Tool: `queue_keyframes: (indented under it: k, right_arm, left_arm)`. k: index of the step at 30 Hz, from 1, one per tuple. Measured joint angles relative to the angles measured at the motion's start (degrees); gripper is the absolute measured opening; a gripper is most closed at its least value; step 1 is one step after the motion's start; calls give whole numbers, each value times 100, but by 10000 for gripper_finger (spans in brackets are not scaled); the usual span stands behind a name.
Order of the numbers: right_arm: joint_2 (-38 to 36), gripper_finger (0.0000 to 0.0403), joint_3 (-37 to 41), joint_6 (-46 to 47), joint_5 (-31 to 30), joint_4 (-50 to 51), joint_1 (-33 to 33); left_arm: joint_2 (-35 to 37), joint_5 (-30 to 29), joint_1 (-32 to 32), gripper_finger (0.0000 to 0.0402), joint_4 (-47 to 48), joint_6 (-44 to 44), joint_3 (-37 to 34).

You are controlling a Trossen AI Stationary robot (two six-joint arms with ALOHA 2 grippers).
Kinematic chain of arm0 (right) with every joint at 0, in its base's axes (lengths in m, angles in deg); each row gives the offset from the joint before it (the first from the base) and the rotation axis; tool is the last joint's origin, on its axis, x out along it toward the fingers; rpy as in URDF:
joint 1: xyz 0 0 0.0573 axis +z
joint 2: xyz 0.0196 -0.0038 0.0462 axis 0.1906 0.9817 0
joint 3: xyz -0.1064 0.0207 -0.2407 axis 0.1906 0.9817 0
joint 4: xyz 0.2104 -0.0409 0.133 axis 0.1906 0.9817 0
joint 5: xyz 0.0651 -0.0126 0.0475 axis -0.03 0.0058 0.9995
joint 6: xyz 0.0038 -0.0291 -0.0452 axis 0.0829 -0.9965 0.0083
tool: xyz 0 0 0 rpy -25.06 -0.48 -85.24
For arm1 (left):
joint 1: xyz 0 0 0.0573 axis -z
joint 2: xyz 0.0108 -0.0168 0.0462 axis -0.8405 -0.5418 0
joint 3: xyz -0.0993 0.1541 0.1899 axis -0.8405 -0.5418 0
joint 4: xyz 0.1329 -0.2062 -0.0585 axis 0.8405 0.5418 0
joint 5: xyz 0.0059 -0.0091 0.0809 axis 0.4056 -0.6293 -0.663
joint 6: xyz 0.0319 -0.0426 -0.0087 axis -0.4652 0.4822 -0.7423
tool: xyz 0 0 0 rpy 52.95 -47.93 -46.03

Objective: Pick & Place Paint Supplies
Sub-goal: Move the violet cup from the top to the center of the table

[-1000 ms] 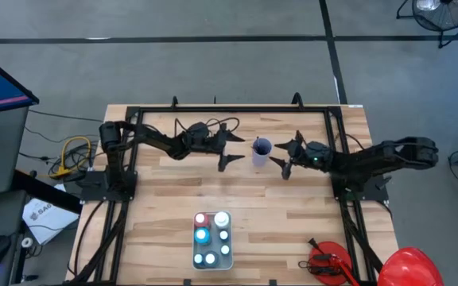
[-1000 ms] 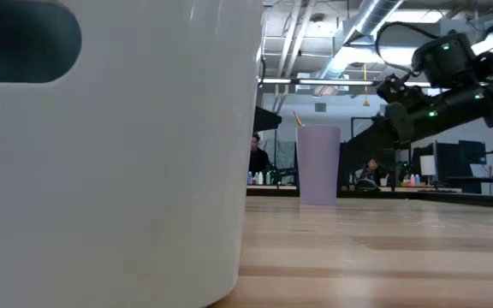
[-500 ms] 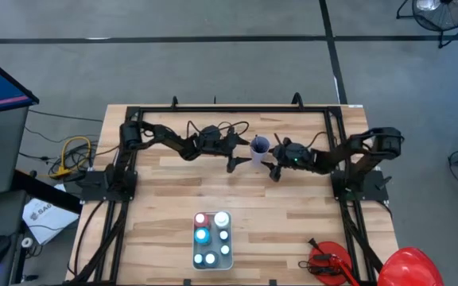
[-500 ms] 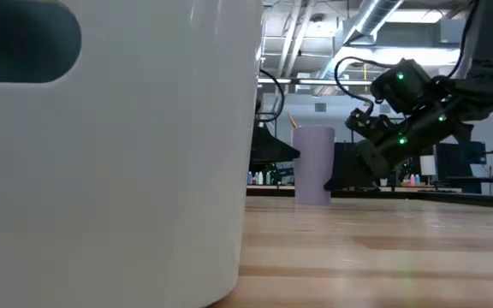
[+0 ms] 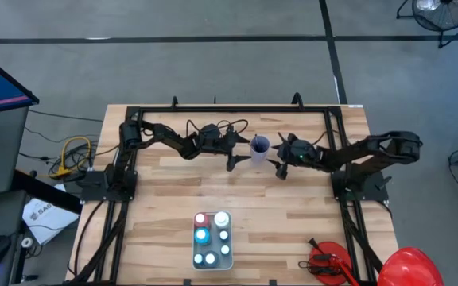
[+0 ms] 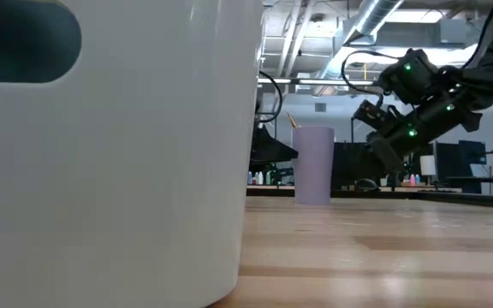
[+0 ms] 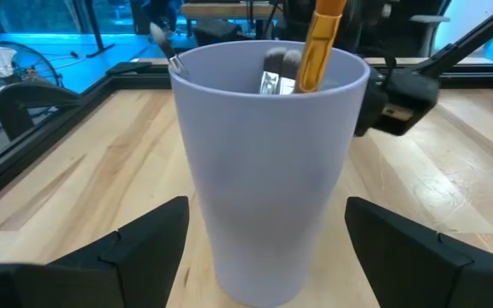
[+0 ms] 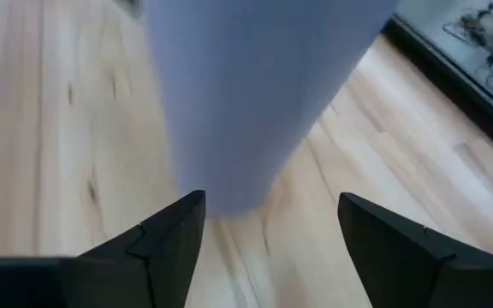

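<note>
Overhead first: my left claw (image 5: 237, 153) and my right claw (image 5: 275, 156) flank the lavender cup (image 5: 260, 146) at the far middle of the wooden table (image 5: 157, 206), one on each side, both spread and neither gripping it. Near the front edge sits a white tray (image 5: 213, 265) carrying the paint bottles (image 5: 212, 237), their tops showing red, white, teal and light blue. At the front right corner lie a red tool with dark handles (image 5: 325, 261) and a red helmet-like thing (image 5: 408, 266).

Level with the table, the white tray (image 6: 109, 154) fills the near left of the picture. Beyond it the lavender cup (image 6: 313, 164) stands upright on the boards, with an orange brush handle (image 6: 292, 121) poking above its rim. My right claw (image 6: 382, 150) hangs tilted beside the cup, off the table surface; my left one is mostly hidden behind the tray.

Through my left wrist, the cup (image 7: 268, 162) stands between my two dark fingers (image 7: 135, 248), which sit wide apart with a gap on each side. Inside it are an orange-handled brush (image 7: 319, 43) and grey bristle heads (image 7: 276, 68).

Through my right wrist, the cup (image 8: 246, 94) looms close and blurred between my parted fingers (image 8: 165, 244), which grasp nothing.
</note>
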Motion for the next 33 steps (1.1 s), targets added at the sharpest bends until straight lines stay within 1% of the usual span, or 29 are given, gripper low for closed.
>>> queue_keyframes:
  k: [1, 2, 5, 8, 11, 13, 17, 19, 21, 23, 26, 27, 28, 33]
  right_arm:
    - [-62, 260, 0, -215, 1, 201, -23]
    - [-111, 260, 13, -200, 3, 313, -35]
    - [-230, 260, 0, 490, 64, 374, -92]
    - [-347, 260, 9, 331, 674, 717, -128]
    - [-345, 260, 9, 327, 1358, 585, -344]
    - [-330, 260, 83, 329, 1655, 137, -569]
    - [-109, 260, 611, 407, 2199, -1413, -1093]
    - [34, 260, 867, 500, 2296, -2141, -1394]
    - [209, 260, 1055, 611, 2463, -2529, -1671]
    - [388, 260, 1108, 591, 2907, -2935, -1902]
    - [755, 260, 1026, 311, 4109, -3455, -2176]
    - [888, 260, 959, 305, 4405, -3641, -2237]
    - [1019, 260, 882, 307, 4531, -3800, -2283]
    - [1773, 260, 479, 240, 4507, -3879, -2396]
  left_arm:
    - [1, -1, 0, 310, 0, 0, 0]
    - [2, 0, 0, 310, 0, 2, 0]
    - [5, 0, 0, 310, 0, 2, 0]
    - [7, 0, 0, 310, 0, 9, 0]
    - [9, 0, 9, 310, 2, 11, -2]
    - [9, 2, 15, 310, 4, 11, -2]
    - [9, 2, 15, 310, 66, 18, -7]
    - [9, 2, 15, 310, 111, 18, -9]
    - [9, 2, 15, 310, 116, 17, -9]
    - [9, 2, 13, 310, 118, -26, -9]
    - [11, 2, 14, 310, 114, -68, -9]
    - [11, 2, 15, 310, 111, -69, -9]
    - [11, 2, 13, 310, 106, -84, -9]
    - [11, 0, 11, 310, 71, -113, 28]
